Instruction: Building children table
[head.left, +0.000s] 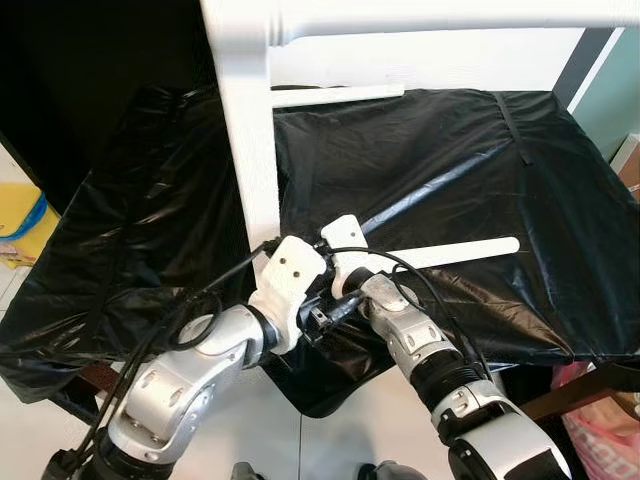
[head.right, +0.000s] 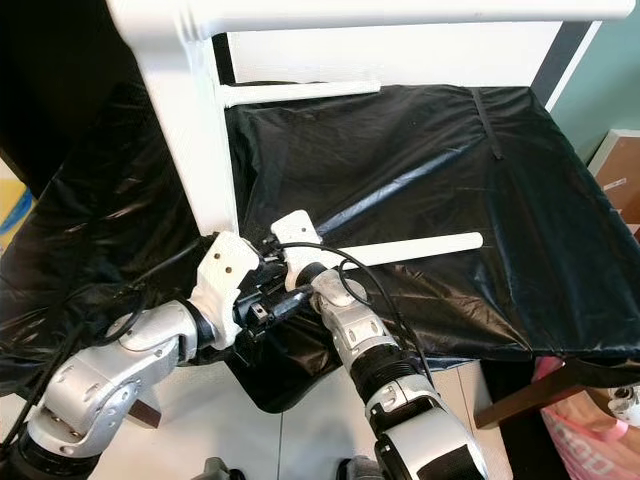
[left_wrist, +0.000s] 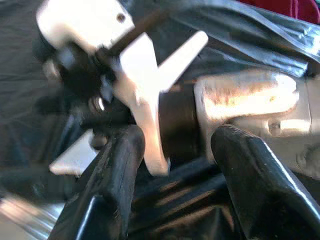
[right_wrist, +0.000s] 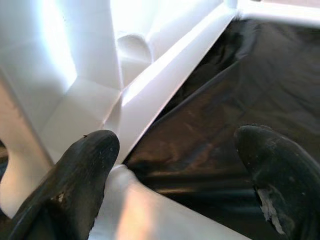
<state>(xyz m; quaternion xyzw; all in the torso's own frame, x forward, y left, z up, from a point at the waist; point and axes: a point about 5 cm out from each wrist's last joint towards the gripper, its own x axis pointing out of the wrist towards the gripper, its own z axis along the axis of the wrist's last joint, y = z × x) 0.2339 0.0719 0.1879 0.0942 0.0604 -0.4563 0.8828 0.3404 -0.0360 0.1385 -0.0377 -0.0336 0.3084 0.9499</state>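
A white tabletop stands on its side on a black plastic sheet (head.left: 450, 160). A leg runs right from its upper corner, and another round leg (head.left: 335, 95) runs off to the right. A round white table leg lies on the sheet. Both arms meet at the foot of the tabletop. My right gripper (right_wrist: 175, 175) is open, its fingers (right_wrist: 85, 170) spread before the tabletop's inner corner (right_wrist: 125, 70). My left gripper (left_wrist: 175, 185) is open just above the right wrist (left_wrist: 245, 100), with nothing held.
The sheet drapes over a low table whose front edge is by my arms. A wooden leg (head.left: 580, 390) and a pink bag (head.left: 600, 425) are at the lower right. A yellow item (head.left: 20, 225) lies at the left, a cardboard box (head.right: 620, 170) at the right.
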